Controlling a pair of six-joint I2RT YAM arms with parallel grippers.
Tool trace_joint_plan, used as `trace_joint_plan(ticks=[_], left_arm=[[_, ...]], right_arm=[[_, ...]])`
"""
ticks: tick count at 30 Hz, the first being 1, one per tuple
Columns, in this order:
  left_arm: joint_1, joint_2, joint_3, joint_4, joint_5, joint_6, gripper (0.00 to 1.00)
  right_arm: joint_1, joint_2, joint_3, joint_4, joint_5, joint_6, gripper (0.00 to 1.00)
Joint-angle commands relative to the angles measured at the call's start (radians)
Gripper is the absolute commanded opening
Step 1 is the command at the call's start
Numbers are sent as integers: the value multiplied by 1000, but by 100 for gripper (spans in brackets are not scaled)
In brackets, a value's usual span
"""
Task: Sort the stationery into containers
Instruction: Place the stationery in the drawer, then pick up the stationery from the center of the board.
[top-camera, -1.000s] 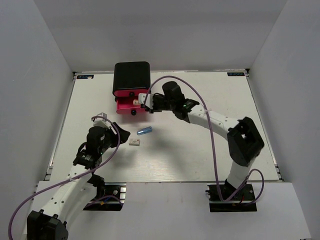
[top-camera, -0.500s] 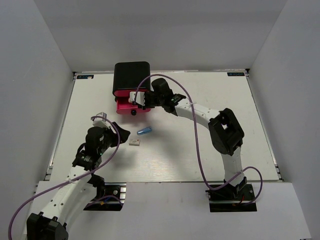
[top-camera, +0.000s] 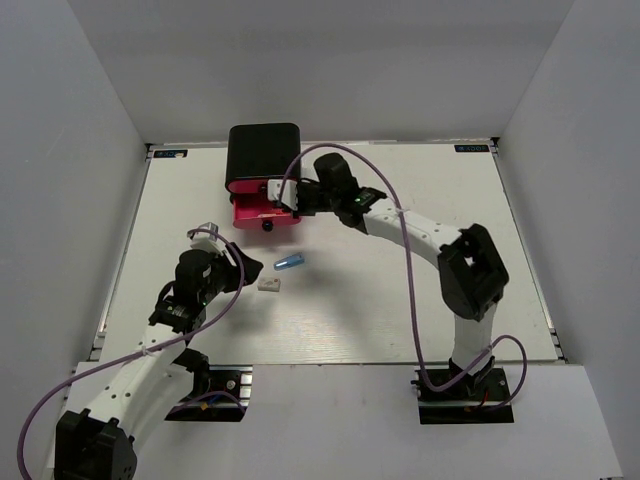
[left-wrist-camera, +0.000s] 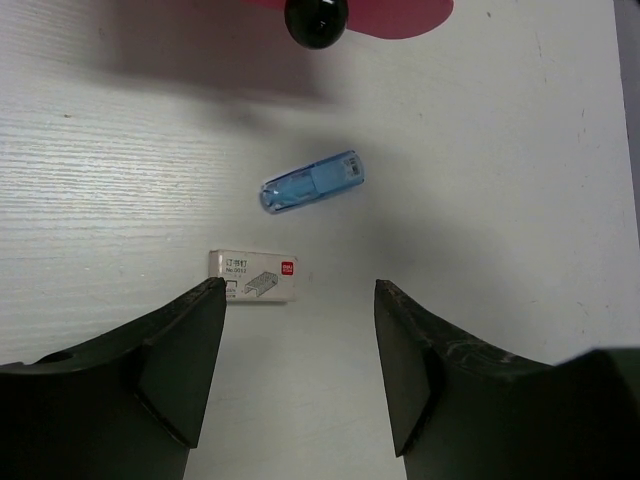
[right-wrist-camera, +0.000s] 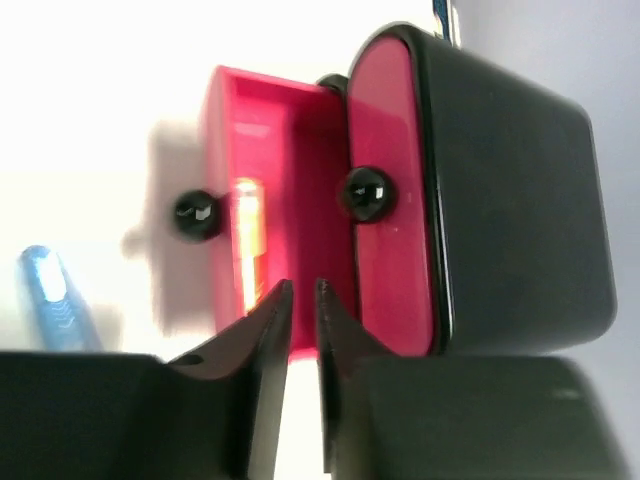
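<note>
The black rounded box (top-camera: 264, 148) stands at the back, its lower pink-red drawer (top-camera: 258, 211) pulled out. An orange pen (right-wrist-camera: 247, 240) lies inside that drawer (right-wrist-camera: 275, 130). My right gripper (top-camera: 280, 196) hovers at the drawer's right end, its jaws shut (right-wrist-camera: 302, 288) on nothing. A blue pen (top-camera: 289, 263) and a small white block (top-camera: 268, 284) lie on the table in front of the box. My left gripper (top-camera: 243, 262) is open just left of them; in its wrist view the block (left-wrist-camera: 254, 276) sits by the left fingertip and the blue pen (left-wrist-camera: 312, 182) beyond, gripper (left-wrist-camera: 300, 290) empty.
Black knobs mark the open drawer (right-wrist-camera: 196, 213) and the shut drawer above it (right-wrist-camera: 367, 192). White walls enclose the white table (top-camera: 400, 290) on three sides. A purple cable loops over each arm.
My right gripper swung left over the open drawer, then eased back a little, and its jaws closed. The left arm shifted only slightly; pen and block stayed put.
</note>
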Motion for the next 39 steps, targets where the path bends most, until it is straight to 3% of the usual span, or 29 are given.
trace_joint_plan(ticks=[1,2,4,6,7,8,11,21,39], left_arm=[[4,-2,31,24,13,17,70],[4,-2,22,24,13,17,70],[4,-2,11,33,13,-1,70],[4,-2,11,33,13,-1,70],[4,-2,2,33,13,-1,70],[4,-2,2,33,13,-11,70],[4,-11,2,24,4,-11,70],[4,-65,-21,-6,-7,-43,73],[4,-96,-30,-24,-25,-61,74]], right_arm=[[-21,-147,-97,-27,-151,-40,14],[-33,-189,-117,-111,-291,-137,8],[-41,-217,-189,-285,-399,-287,4],[-39,-208,-226,-361,-409,-449,7],[-36,-205,-238,-393,-402,-462,12],[-33,-188,-255,-395,-389,-471,27],[-27,-155,-284,-325,-346,-430,44],[-4,43,-180,-213,-188,-344,63],[20,211,-28,-369,-150,-398,61]])
